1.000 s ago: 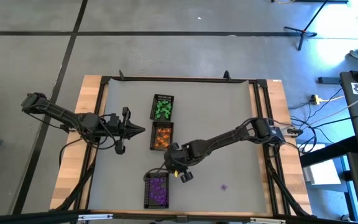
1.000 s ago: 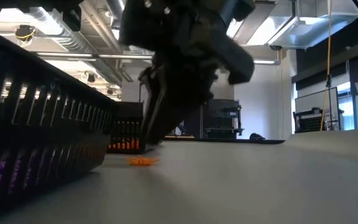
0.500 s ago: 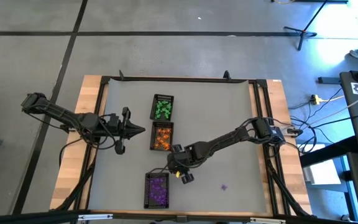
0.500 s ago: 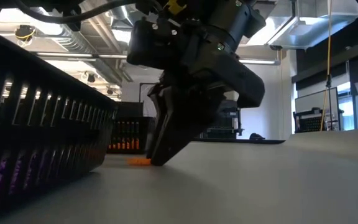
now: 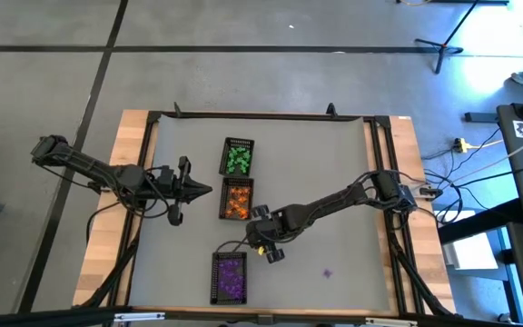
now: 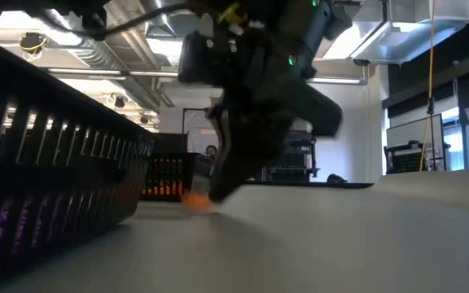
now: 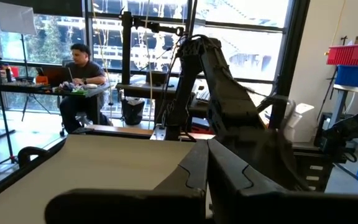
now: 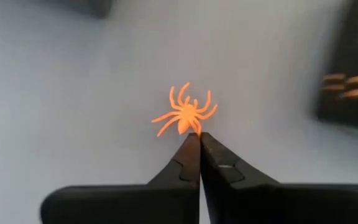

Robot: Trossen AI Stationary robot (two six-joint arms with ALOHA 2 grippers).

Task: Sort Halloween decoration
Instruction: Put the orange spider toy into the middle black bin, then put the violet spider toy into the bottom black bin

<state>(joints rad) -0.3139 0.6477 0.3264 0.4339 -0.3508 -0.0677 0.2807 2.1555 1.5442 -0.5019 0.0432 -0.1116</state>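
From above, my right gripper sits between the orange tray and the purple tray, having shifted slightly since a second ago; my left gripper waits beside the orange tray, fingers together. A lone purple trinket lies well apart on the mat.

At table height, the orange spider that lay free on the table before is now blurred at my fingertips; whether it has left the surface I cannot tell.

My right wrist camera settles it (mostly): fingers, apart a moment ago, are now pressed together, nipping the spider's edge. The tray there is blurred.
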